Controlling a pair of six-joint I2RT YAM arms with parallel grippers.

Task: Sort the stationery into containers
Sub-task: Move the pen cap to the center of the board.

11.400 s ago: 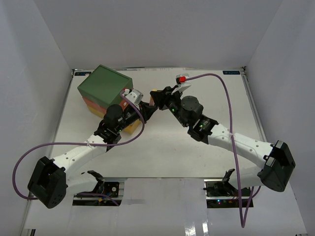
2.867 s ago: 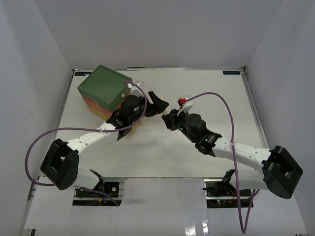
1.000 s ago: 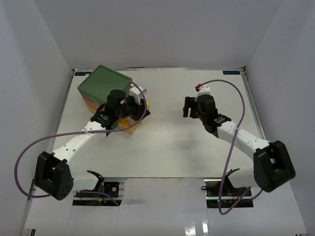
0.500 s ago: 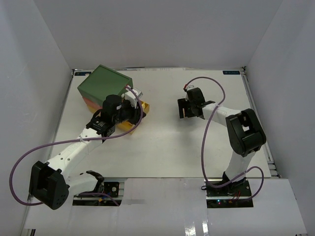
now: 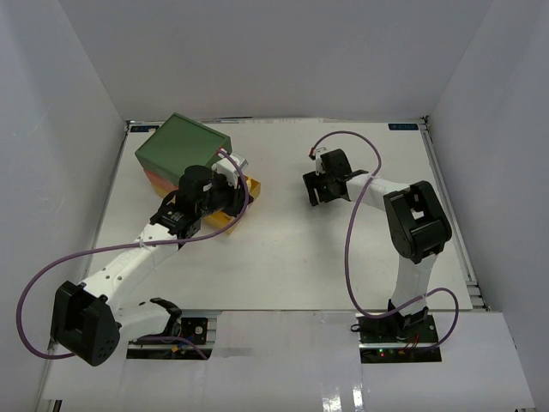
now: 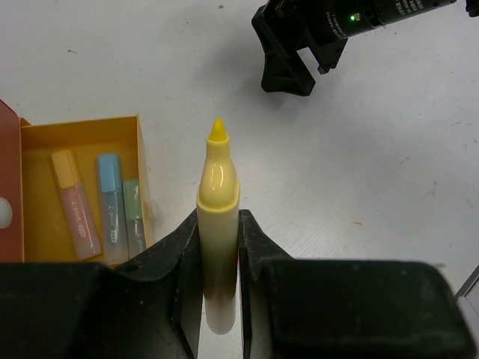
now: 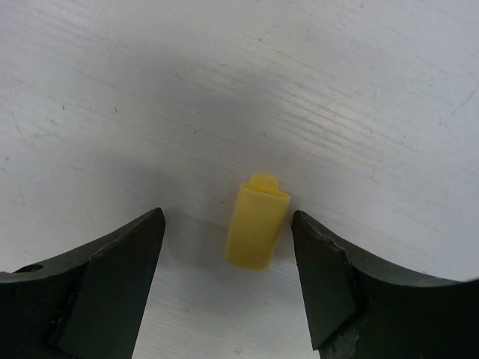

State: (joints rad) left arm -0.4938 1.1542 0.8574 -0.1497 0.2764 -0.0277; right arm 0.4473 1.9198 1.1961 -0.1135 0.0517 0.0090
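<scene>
This looks like a robotics lab test cell: a white desk [image 5: 283, 257] boxed in by plain white panels [image 5: 274, 60] on three sides, two white arms [image 5: 129, 257] bolted at its near edge, purple cables [image 5: 346, 249] looping loose, and exposed electronics [image 5: 184, 329] at the bases.

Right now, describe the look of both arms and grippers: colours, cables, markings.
The left arm and right arm have white links with bulky black joints, each trailed by a looping purple cable. The left gripper and right gripper have blocky black fingers. A green light glows on the right wrist.
</scene>
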